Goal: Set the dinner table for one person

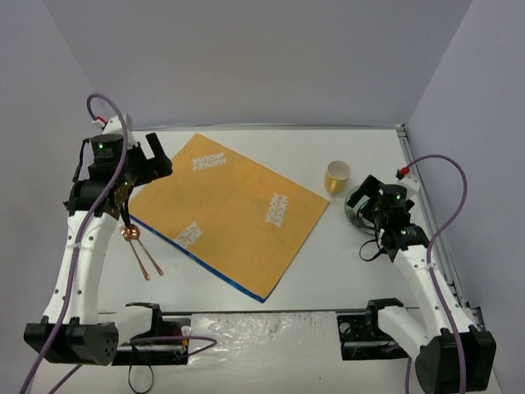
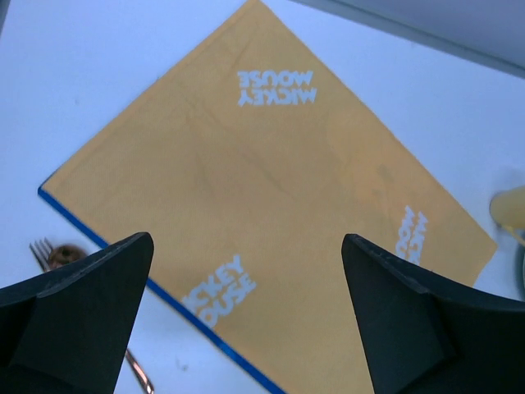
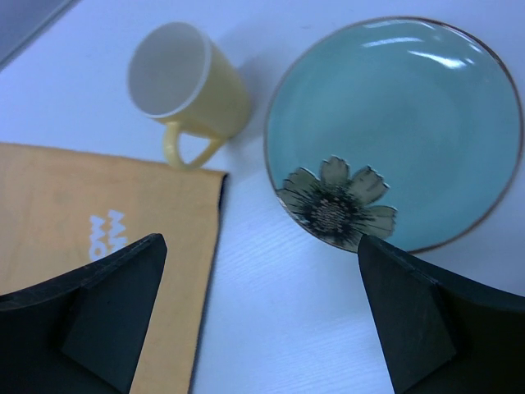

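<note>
The white dinner table [image 1: 353, 263] carries an orange-yellow cloth [image 1: 230, 209] with a blue edge, lying flat and turned at an angle. A copper fork and spoon [image 1: 139, 246] lie on the table left of the cloth. My left gripper [image 1: 157, 160] hovers over the cloth's left corner, open and empty [image 2: 246, 240], with the cloth [image 2: 287, 189] below it. A yellow mug [image 3: 184, 82] stands right of the cloth, next to a teal plate [image 3: 410, 123] with a flower pattern. My right gripper [image 3: 261, 238] is open above the plate, holding nothing.
Pale lavender walls close off the table at the back and both sides. In the top view my right gripper [image 1: 365, 197] hides most of the plate [image 1: 356, 215]. The mug [image 1: 337, 176] stands just beyond the plate. The fork's tines [image 2: 43, 249] show beside my left finger.
</note>
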Robot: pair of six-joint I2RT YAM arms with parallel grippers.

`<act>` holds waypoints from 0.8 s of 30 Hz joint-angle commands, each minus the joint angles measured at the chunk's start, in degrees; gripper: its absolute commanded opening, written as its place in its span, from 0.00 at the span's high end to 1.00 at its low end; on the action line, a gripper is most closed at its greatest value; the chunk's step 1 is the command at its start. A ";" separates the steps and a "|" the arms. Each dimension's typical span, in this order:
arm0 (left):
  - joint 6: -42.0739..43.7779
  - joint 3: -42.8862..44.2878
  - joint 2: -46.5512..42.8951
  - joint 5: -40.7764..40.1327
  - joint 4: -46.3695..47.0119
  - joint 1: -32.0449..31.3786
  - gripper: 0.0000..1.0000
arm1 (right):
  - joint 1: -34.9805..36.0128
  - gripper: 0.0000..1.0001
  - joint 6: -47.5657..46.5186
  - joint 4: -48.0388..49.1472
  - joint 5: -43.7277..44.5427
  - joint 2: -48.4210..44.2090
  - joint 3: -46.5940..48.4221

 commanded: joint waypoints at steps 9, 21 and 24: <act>0.83 -22.16 -22.27 -0.64 -8.19 -1.32 0.03 | -15.49 0.00 10.27 -0.97 -6.20 5.42 -5.84; 1.31 -30.88 -25.85 0.59 -0.37 -7.09 0.03 | -28.00 0.02 13.85 8.02 -19.33 8.06 -13.81; 1.20 -32.90 -26.54 -0.19 1.09 -9.11 0.03 | -30.84 0.04 15.99 13.80 -23.93 7.83 -17.13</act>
